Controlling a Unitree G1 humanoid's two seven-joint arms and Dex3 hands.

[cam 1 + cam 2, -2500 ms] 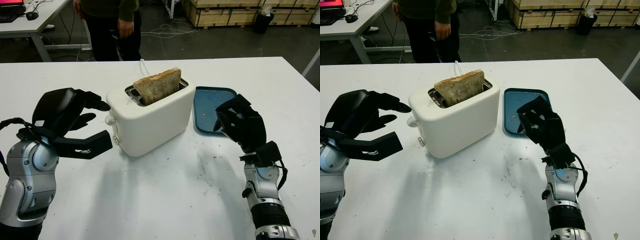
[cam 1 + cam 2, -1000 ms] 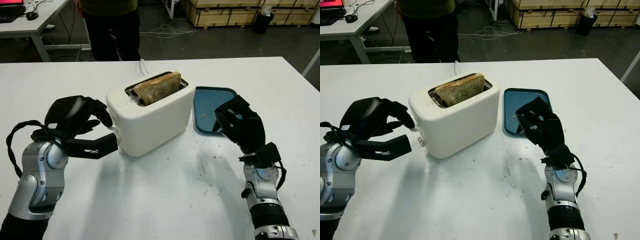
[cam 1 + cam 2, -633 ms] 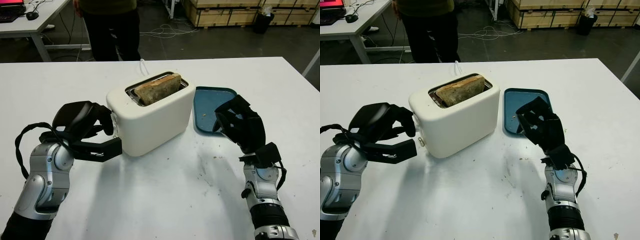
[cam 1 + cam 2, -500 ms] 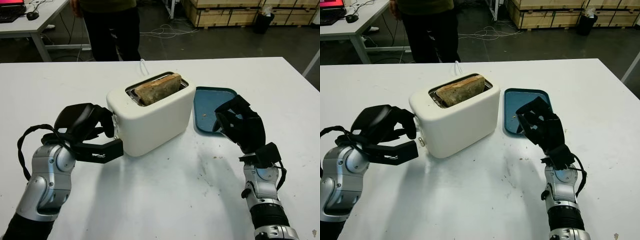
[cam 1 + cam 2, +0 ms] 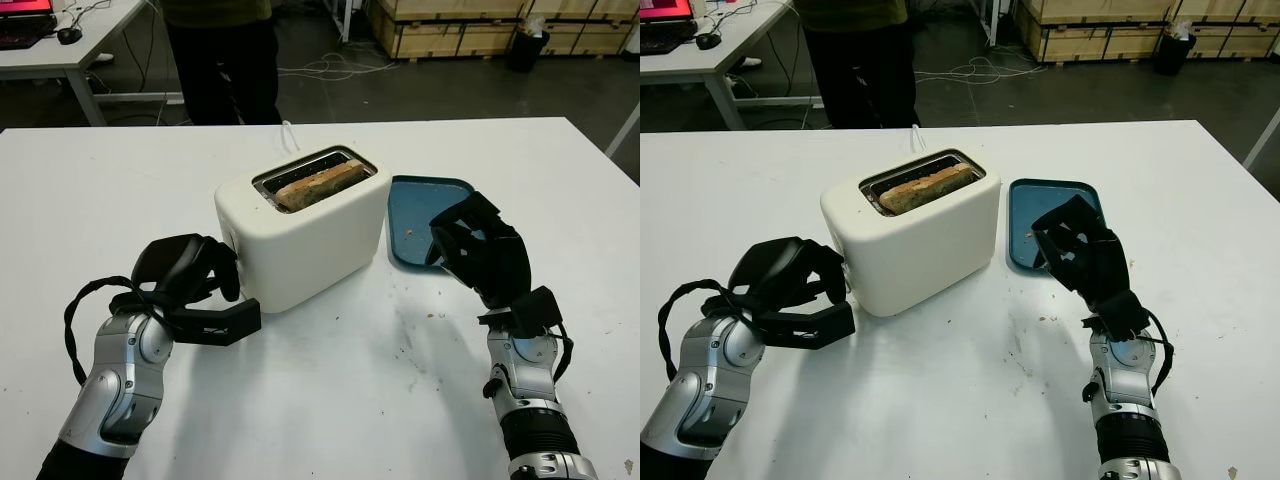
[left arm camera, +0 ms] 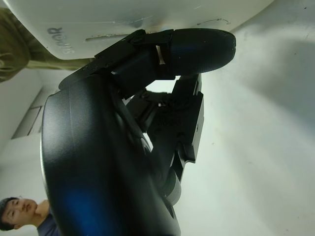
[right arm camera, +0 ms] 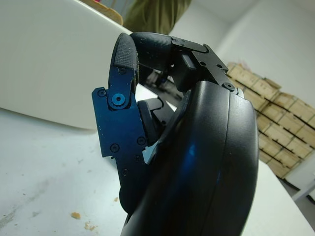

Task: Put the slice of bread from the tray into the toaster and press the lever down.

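Left eye view: the bread slice [image 5: 318, 186] sits low in the slot of the white toaster [image 5: 305, 232] at centre frame, on the white table [image 5: 330, 400]; the left hand [image 5: 192, 283], at lower left, has its fingers curled against the toaster's end wall where the lever would be, the lever itself hidden beneath them; the risk, as a judgement, is that the lever fails to latch and the slice springs up on release, or that the sideways push slides the light toaster toward the blue tray [image 5: 425, 220] just beside it.

Right eye view: the right hand [image 5: 1085, 258], at centre right, is clenched on nothing above the tray's near edge; crumbs dot the table before it; beyond the far table edge, at upper frame, a person [image 5: 855, 55] stands on a dark floor with cables, a desk at upper left and crates at upper right.

Left wrist view: a curled fingertip [image 6: 197, 46] presses on the toaster's end wall.

Right wrist view: the curled fingers [image 7: 128, 64] enclose nothing; the toaster's wall stands near.
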